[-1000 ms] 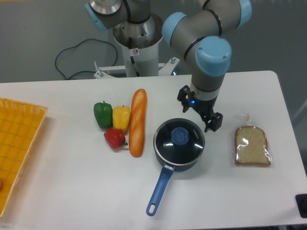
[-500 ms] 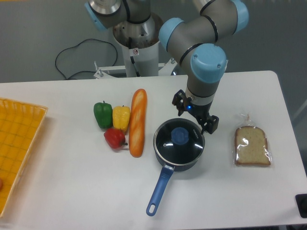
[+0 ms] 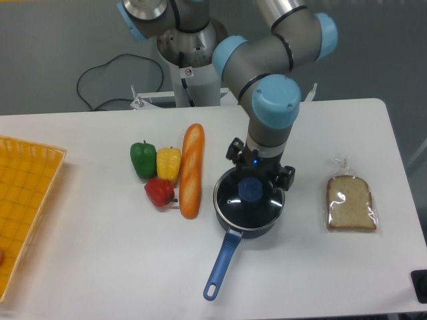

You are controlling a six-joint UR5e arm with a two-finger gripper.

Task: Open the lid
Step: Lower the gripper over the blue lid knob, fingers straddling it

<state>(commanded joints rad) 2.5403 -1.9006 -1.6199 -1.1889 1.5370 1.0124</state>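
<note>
One arm (image 3: 267, 60) with one gripper (image 3: 260, 163) stands at one white table (image 3: 100, 253). On the table sits one blue saucepan (image 3: 227, 250) wearing one lid (image 3: 248, 199), and the lid carries one blue knob (image 3: 250, 189). There are three peppers: one green (image 3: 142, 159), one yellow (image 3: 168, 163) and one red (image 3: 159, 192). Beside them lies one baguette (image 3: 191, 170). One slice of bread (image 3: 350, 203) lies in one clear bag. At the left edge is one orange basket (image 3: 27, 200). One black cable (image 3: 100, 83) loops on the floor behind the table.
</note>
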